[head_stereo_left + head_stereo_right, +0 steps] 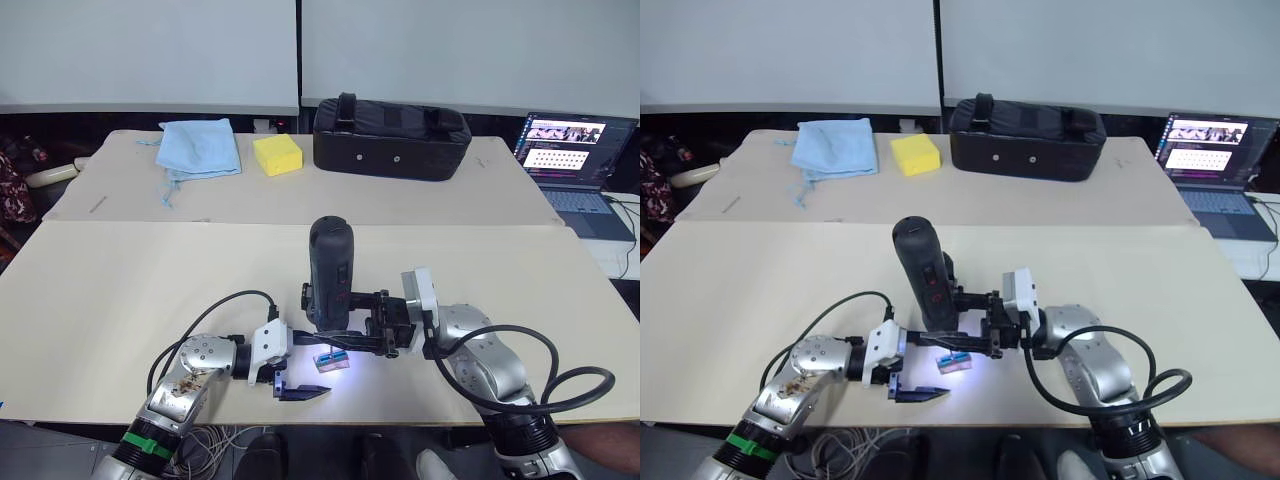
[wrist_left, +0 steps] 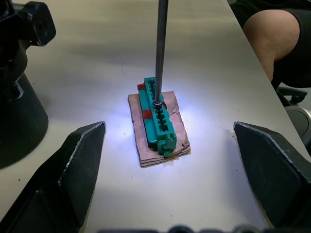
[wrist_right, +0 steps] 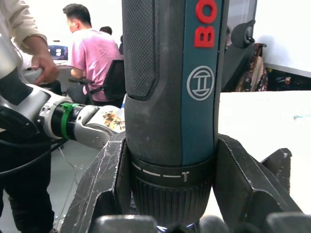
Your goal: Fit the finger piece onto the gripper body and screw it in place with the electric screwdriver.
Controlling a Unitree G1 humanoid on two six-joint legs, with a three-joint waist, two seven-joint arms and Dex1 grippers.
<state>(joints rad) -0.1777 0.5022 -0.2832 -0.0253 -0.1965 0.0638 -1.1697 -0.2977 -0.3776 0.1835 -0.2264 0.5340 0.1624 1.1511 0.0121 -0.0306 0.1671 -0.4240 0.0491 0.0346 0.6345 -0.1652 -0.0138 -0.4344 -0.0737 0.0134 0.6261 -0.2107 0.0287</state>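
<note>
The right gripper (image 1: 975,335) clamps its 2 fingers around the electric screwdriver (image 1: 331,272), a chunky dark cylinder with a blue panel and red lettering, held upright near the table's (image 1: 120,290) front edge. Its thin metal bit (image 2: 161,48) stands on a green gripper part (image 2: 158,116) on a small brown pad (image 2: 146,145), lit by a white glow. The left gripper (image 1: 290,375), at the part's 9 o'clock, has its jaws spread wide, empty. A black bag (image 1: 390,138), yellow sponge (image 1: 277,154) and blue cloth (image 1: 202,147) lie at 12 o'clock.
</note>
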